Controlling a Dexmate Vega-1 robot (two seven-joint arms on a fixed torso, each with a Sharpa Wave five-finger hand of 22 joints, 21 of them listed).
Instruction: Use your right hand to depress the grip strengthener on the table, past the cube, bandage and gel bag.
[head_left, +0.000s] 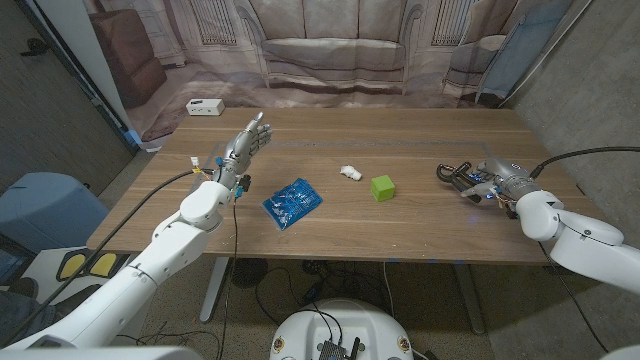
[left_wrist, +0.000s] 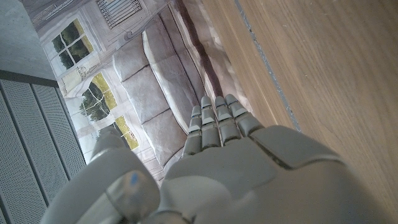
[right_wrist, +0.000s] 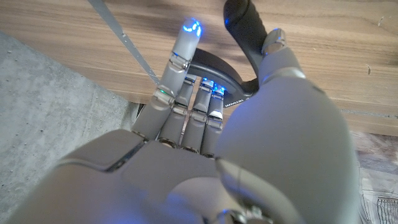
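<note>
My left arm (head_left: 150, 265) comes in from the near left corner and my right arm (head_left: 585, 240) from the near right, both reaching over the wooden tabletop (head_left: 420, 225). My right hand (head_left: 492, 181) is at the right side of the tabletop, on the grip strengthener (head_left: 452, 175); its black handle sticks out toward the middle of the table. Seen from my right wrist, my fingers (right_wrist: 186, 74) are curled over the strengthener's black handle (right_wrist: 245, 31) and the dark loop below it, with my thumb against the handle, so I am gripping it; I cannot tell how far it is squeezed. Toward the middle of the tabletop lies the blue gel bag (head_left: 292, 201), flat and turned at an angle. Just beyond it and to its right sits the green cube (head_left: 382, 187), and near that, a little farther back and to the left, the small white bandage (head_left: 349, 172); the three lie apart from each other, between my two hands. My left hand (head_left: 243, 146) is raised at the left side, its fingers (left_wrist: 214, 121) straight, close together and holding nothing, pointing toward the far edge. At the far left corner sits a small white box (head_left: 204, 106). Behind the table hangs a backdrop printed with a sofa (head_left: 330, 50).
</note>
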